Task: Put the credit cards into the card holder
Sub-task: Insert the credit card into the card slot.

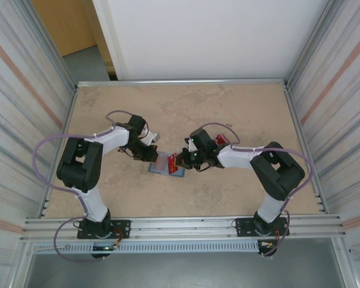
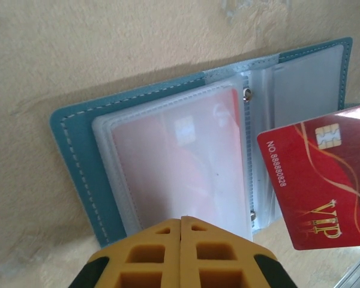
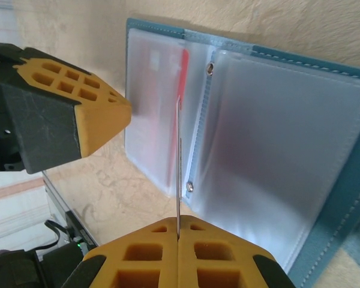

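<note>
The teal card holder (image 1: 162,167) lies open on the table between the two arms, its clear sleeves facing up (image 2: 78,156) (image 3: 336,198). One red credit card (image 2: 180,162) sits inside a left-hand sleeve. My right gripper (image 3: 179,225) is shut on a second red credit card (image 2: 318,180), marked VIP. It holds this card on edge (image 3: 179,168) just above the holder's spine. My left gripper (image 2: 180,219) is shut with nothing between its fingers, its tips over the far left part of the left sleeves. A third red card (image 1: 222,140) lies behind the right wrist.
Ribbed metal walls close in the left and right of the tan table (image 1: 240,108), and a rail runs along its near edge. The left gripper's fingers (image 3: 78,114) stand close beside the held card.
</note>
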{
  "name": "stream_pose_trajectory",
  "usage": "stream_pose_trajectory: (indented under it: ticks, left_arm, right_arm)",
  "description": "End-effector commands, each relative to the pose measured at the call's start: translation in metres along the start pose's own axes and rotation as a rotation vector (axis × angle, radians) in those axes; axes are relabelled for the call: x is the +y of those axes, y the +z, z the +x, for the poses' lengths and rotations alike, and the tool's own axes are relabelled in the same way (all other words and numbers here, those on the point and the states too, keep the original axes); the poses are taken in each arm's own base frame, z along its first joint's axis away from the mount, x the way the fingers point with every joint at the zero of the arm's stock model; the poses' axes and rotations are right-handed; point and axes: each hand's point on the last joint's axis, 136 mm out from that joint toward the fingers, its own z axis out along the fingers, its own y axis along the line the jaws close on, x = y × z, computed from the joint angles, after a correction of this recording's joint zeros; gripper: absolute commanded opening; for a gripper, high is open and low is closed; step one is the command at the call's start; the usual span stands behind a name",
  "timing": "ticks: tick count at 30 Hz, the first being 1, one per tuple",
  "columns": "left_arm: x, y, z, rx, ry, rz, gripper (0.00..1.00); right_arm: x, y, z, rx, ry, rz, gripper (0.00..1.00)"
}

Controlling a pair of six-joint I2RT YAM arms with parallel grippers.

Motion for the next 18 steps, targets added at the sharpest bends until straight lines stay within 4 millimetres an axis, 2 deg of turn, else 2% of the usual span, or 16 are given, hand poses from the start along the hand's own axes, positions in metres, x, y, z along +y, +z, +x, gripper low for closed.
stream_pose_trajectory:
  ticks: [1, 7, 12, 18]
  left_arm:
    - [0.003, -0.018, -0.008, -0.032, 0.002, -0.017, 0.00]
    - [0.009, -0.010, -0.005, -0.020, 0.013, -0.013, 0.00]
    - [0.019, 0.004, 0.000, 0.030, 0.011, -0.022, 0.00]
    - [0.022, 0.009, 0.003, 0.050, 0.009, -0.025, 0.00]
  right_arm:
    - [0.010, 0.005, -0.001, 0.004, 0.006, -0.041, 0.00]
    - [0.006, 0.012, -0.001, 0.016, 0.003, -0.025, 0.00]
    - [0.000, 0.017, 0.003, 0.026, 0.009, -0.014, 0.00]
    - [-0.004, 0.021, 0.003, 0.025, 0.012, -0.012, 0.00]
